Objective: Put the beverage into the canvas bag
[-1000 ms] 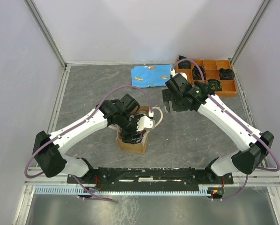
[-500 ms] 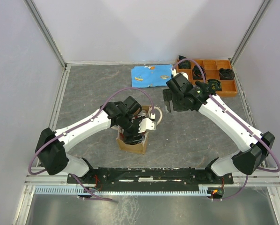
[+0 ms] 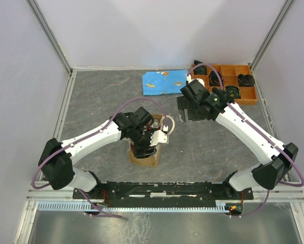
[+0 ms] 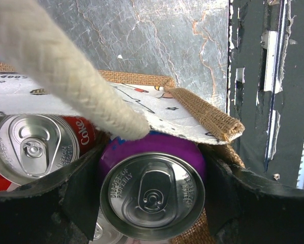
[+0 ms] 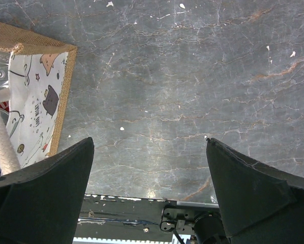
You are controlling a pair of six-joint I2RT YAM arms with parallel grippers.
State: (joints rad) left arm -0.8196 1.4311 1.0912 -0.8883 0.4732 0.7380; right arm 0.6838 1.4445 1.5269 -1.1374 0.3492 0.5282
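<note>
Rigid, slick-looking purple aluminium beverage can (image 4: 152, 201), inside the tan canvas bag (image 4: 208, 119), is clasped round its wall by the left gripper (image 4: 151, 188); right gripper (image 5: 149, 190) gapes empty.

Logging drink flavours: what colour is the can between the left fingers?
Purple-sided aluminium can, silver lid; best in the left wrist view.

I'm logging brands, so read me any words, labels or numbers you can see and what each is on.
"Coke": white script on the red can in the bag.
Embossed lettering on the lids of the red can and the purple can: too small to read.
Small print on the bag's cream face: too blurred to read.
Nothing else readable.
</note>
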